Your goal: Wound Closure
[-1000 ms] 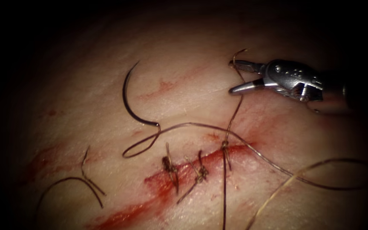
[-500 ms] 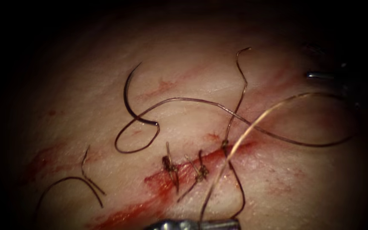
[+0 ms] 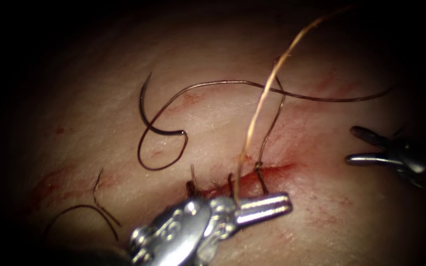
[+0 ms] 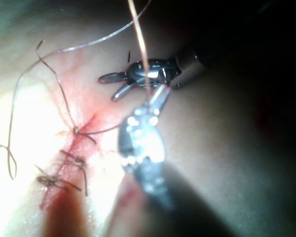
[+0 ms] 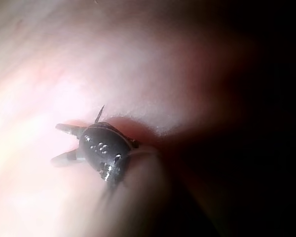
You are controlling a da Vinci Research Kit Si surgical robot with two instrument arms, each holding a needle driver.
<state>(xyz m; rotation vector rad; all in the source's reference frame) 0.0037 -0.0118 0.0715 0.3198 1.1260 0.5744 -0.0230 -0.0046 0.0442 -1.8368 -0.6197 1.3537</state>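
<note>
Clamped now on the thin brown thread [image 3: 257,113] just below the red cut [image 3: 267,172], left silver needle driver [image 3: 265,204] newly risen into view, drawing it upward; right driver [image 3: 353,145] backed off, jaws wide, empty; curved dark needle [image 3: 146,111] loose on tissue [image 3: 213,128] upper left.

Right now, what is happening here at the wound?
The left tool holds the thread in shut jaws just below the cut in the tissue. The thread rises from the jaws and out of view. The right tool is right of the cut with open jaws, holding nothing. The needle lies free on the tissue, left of the cut. Three stitches already cross the cut.
</note>
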